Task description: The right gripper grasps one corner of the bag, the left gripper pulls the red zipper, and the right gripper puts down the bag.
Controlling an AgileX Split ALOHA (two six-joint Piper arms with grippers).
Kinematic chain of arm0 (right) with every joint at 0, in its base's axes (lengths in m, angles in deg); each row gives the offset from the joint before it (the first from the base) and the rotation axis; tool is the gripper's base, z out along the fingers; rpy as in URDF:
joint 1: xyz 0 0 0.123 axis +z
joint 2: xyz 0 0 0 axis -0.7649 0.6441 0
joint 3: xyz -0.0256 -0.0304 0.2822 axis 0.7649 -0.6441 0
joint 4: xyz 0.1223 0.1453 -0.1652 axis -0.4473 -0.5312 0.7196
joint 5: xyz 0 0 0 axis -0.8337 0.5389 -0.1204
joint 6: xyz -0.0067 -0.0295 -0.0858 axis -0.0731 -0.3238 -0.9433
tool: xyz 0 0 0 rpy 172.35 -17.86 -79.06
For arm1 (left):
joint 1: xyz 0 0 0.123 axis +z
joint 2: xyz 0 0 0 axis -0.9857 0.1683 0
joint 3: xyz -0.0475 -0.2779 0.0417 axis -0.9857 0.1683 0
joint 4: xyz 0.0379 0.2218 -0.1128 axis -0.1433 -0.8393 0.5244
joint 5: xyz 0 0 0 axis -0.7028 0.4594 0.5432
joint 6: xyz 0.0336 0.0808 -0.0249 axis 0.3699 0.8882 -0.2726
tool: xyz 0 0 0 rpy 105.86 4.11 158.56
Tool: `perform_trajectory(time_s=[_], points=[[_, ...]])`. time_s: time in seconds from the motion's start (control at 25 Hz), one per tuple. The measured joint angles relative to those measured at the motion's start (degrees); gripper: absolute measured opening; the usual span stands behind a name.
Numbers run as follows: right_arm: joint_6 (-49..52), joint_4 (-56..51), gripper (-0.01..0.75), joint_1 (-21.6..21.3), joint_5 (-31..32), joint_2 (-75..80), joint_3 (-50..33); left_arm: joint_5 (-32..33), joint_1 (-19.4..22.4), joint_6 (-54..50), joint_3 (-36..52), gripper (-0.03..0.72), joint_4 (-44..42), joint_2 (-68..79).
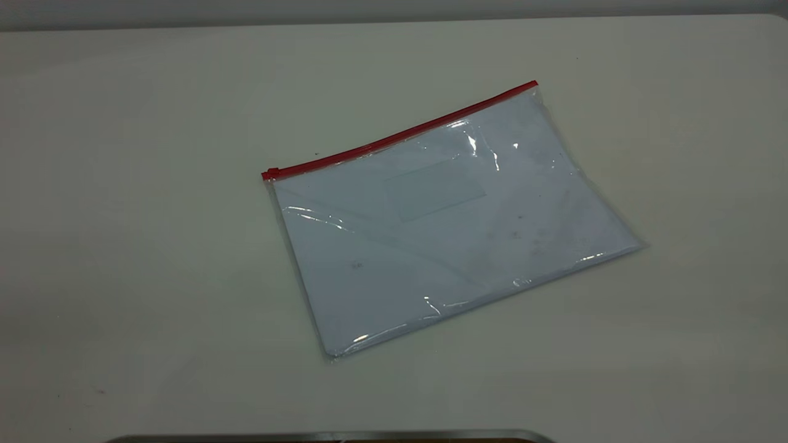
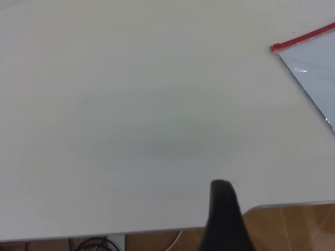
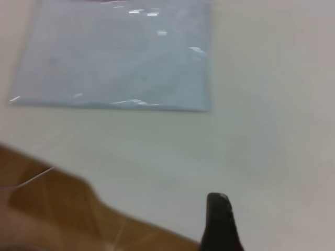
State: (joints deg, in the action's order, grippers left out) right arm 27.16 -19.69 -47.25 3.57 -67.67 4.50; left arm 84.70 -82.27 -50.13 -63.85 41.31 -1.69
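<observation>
Both jaws apart from bag

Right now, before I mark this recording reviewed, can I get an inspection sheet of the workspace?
Surface: pale table, a few small specks, otherwise bare.
Job's things: clear bag lies flat, pale sheets inside, label pocket on top. Red zipper runs along the far long edge; its slider sits at the left end. Nothing touches the bag.
Clutter: nothing seen.
Grippers: left gripper shows only a dark tip, over the table's near edge, apart from the bag. Right gripper likewise, near the table edge, short of the bag.
Cables: dark and pale leads below the table edge.
Surroundings: brown floor beyond the table.
</observation>
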Motion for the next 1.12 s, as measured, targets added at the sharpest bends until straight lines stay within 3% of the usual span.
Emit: perform_trajectory(time_s=[0.12, 0.24, 0.72, 1.12], points=[[0.0, 0.0, 0.578, -5.06, -0.05, -1.54, 0.0, 0.0, 0.0, 0.0, 0.0, 0.59, 0.0, 0.0], [0.0, 0.0, 0.578, -7.14, -0.05, -5.67, 0.0, 0.0, 0.0, 0.0, 0.0, 0.59, 0.0, 0.0], [8.82, 6.6, 0.578, -7.29, -0.1, -7.46, 0.0, 0.0, 0.0, 0.0, 0.0, 0.59, 0.0, 0.0], [9.42, 6.89, 0.578, -7.29, -0.22, -7.46, 0.0, 0.0, 0.0, -0.07, 0.0, 0.59, 0.0, 0.0]])
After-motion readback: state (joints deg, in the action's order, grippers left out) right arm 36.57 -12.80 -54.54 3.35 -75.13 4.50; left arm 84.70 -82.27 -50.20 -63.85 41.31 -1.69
